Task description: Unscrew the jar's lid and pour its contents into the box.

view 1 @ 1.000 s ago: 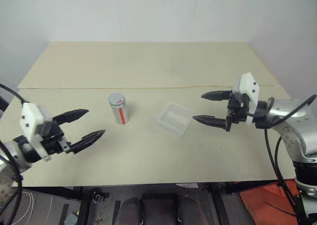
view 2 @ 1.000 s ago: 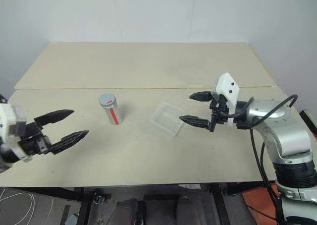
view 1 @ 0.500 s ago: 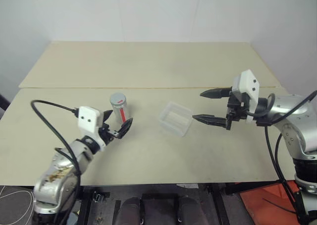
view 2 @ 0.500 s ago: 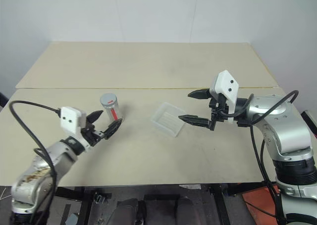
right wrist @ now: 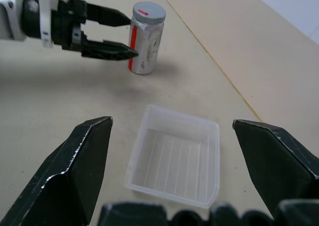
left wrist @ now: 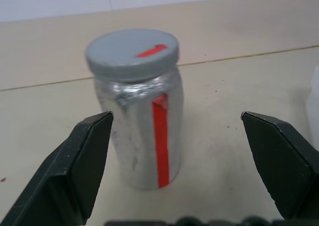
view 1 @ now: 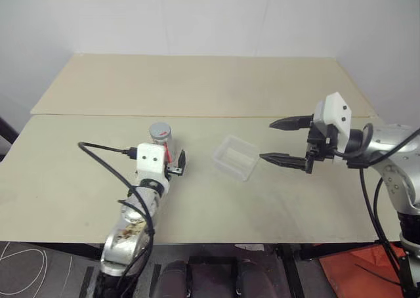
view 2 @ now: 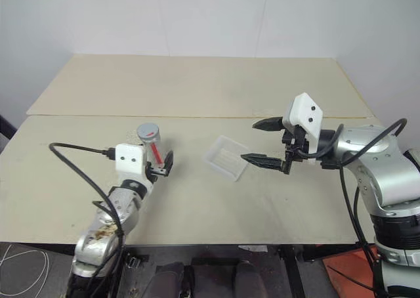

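The silvery jar [view 1: 161, 142] with a red stripe stands upright on the table, left of centre. Its grey lid [left wrist: 132, 48] with a red mark sits on top. The contents are hidden inside. My left gripper [view 1: 176, 163] is open and level, pointing at the jar from the near side. Its fingers [left wrist: 84, 156] stand wide on either side of the jar, not touching it. The clear empty box [view 1: 235, 157] lies to the jar's right. My right gripper [view 1: 266, 140] hovers open just right of the box, above the table.
The table [view 1: 197, 88] is two beige boards with a seam [view 1: 262, 117] behind the jar and box. A black cable [view 1: 108, 163] loops from my left arm over the near left of the table. An orange object [view 1: 354, 272] lies on the floor at the lower right.
My left arm swung in from the far left and turned until its open gripper faces the jar. The right gripper stayed where it was.
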### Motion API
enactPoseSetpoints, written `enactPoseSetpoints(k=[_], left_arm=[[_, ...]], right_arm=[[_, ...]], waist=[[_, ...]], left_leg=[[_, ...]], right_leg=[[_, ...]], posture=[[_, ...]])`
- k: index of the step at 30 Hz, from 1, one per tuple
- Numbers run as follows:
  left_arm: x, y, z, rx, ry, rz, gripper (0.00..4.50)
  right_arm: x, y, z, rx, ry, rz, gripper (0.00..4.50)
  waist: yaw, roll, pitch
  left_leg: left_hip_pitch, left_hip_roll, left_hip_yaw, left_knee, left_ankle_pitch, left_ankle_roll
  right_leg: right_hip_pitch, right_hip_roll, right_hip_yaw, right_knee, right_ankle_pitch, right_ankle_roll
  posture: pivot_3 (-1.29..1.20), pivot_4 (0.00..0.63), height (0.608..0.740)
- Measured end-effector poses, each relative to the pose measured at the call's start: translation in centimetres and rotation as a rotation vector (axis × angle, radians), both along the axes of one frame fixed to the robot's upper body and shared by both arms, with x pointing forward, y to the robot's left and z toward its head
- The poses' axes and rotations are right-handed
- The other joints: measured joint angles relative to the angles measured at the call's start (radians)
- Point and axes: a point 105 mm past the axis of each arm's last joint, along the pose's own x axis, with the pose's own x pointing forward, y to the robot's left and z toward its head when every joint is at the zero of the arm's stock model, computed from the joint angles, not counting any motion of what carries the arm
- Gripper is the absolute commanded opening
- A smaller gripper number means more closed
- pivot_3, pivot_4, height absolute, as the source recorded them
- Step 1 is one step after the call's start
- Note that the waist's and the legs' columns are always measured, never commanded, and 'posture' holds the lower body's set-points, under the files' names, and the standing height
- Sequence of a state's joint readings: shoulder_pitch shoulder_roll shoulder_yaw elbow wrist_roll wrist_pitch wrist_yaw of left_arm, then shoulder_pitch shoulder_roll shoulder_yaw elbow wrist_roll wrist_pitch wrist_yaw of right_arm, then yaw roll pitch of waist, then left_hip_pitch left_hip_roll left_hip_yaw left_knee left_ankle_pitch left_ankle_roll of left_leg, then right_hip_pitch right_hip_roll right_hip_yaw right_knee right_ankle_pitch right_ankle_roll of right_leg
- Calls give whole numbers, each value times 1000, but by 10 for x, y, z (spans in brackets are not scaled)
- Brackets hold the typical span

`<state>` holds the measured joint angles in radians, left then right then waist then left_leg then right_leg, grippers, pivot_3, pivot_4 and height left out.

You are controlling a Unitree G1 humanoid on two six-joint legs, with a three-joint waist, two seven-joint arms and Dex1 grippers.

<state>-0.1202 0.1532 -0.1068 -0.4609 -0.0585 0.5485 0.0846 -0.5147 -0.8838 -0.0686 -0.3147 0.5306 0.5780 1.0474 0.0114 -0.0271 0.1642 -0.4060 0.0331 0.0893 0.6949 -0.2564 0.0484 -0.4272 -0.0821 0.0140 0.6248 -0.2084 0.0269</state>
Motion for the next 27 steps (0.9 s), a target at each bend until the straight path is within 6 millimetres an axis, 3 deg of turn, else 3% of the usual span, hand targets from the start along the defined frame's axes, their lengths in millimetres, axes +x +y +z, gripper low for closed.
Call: enactPoseSetpoints(k=[12, 21, 27], left_arm=[[13, -11, -2, -51, -34, 209, 4461], [19, 0, -1, -10, -56, 312, 4461], [29, -4, 2, -26, -78, 313, 4461]], right_arm=[[-2, -8, 5, -28, -1, -27, 4500], [-4, -5, 13, -22, -16, 3, 4500], [-4, -5, 13, -21, -16, 4, 4500]], waist=[[0, -1, 0], [0, -1, 0], [1, -1, 1]], left_leg=[[0, 0, -1, 0, 0, 0], [0, 0, -1, 0, 0, 0], [-1, -1, -1, 0, 0, 1]], right_leg=[[0, 0, 0, 0, 0, 0], [1, 0, 0, 0, 0, 0], [1, -1, -1, -1, 0, 1]], posture=[[0, 150, 740], [0, 150, 740], [0, 150, 740]])
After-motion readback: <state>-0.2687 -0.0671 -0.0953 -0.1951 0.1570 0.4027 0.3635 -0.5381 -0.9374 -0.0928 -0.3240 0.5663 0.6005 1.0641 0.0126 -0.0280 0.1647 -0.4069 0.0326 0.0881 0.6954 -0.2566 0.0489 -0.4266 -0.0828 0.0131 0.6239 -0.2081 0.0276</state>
